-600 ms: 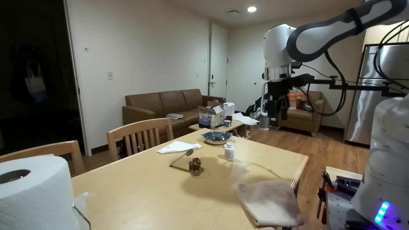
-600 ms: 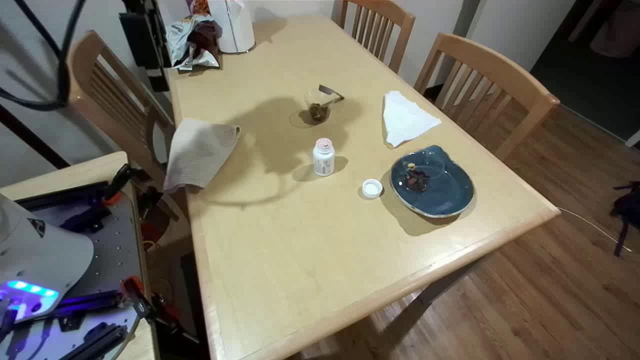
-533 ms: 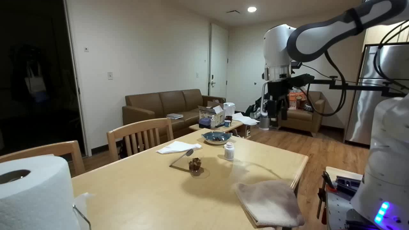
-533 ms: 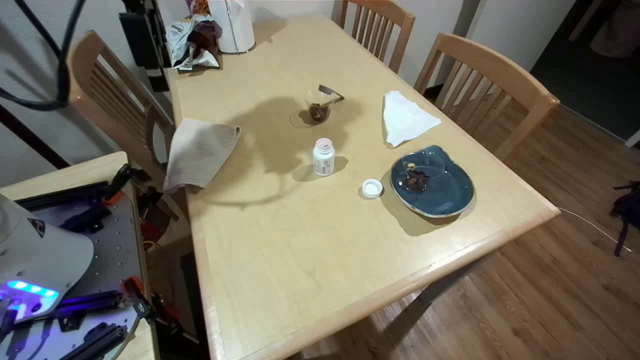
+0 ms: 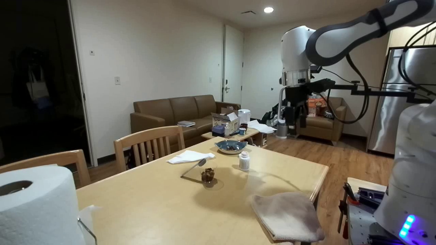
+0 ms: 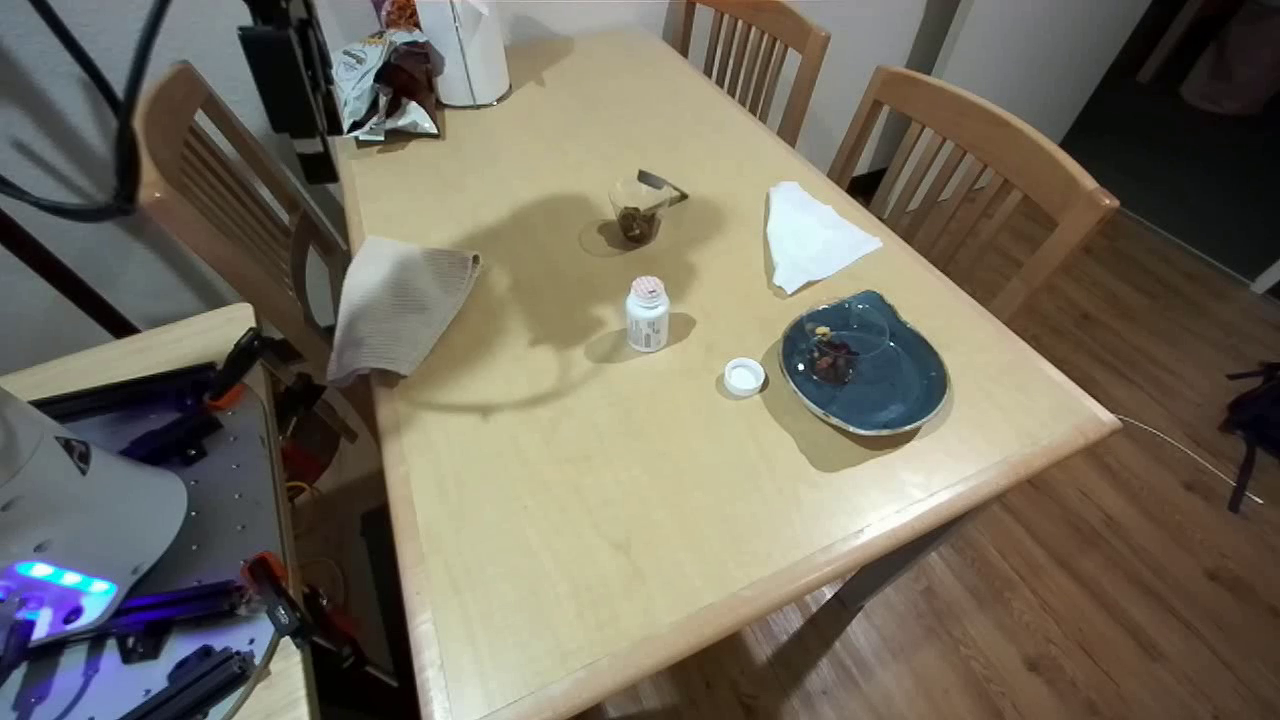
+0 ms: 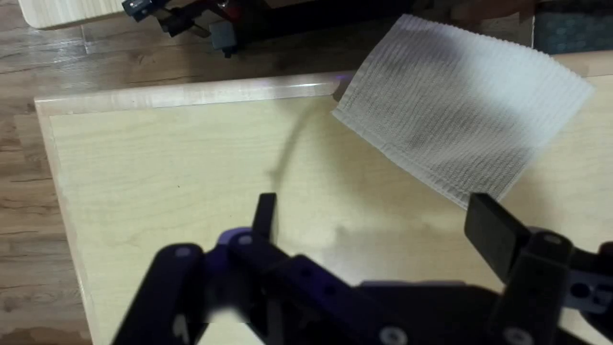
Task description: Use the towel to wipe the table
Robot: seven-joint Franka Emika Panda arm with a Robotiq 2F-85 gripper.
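Observation:
A folded grey-beige ribbed towel lies flat at the table's edge nearest the robot base, partly hanging over it; it shows in both exterior views (image 5: 286, 217) (image 6: 405, 305) and in the wrist view (image 7: 459, 105). The table (image 6: 560, 520) is light wood and also shows in the wrist view (image 7: 167, 167). My gripper (image 7: 373, 197) is wide open and empty, with its fingers well apart. It hangs well above the table, apart from the towel. In the wrist view one fingertip overlaps the towel's corner. In an exterior view the gripper (image 5: 296, 121) points down.
A clear cup (image 6: 637, 222) with dark contents, a white bottle (image 6: 648, 318), a white cap (image 6: 744, 376), a blue dish (image 6: 900, 390) and a white napkin (image 6: 815, 240) stand on the table. A paper towel roll (image 5: 37, 211) and snack bag (image 6: 390, 85) are at one end. Chairs line the sides.

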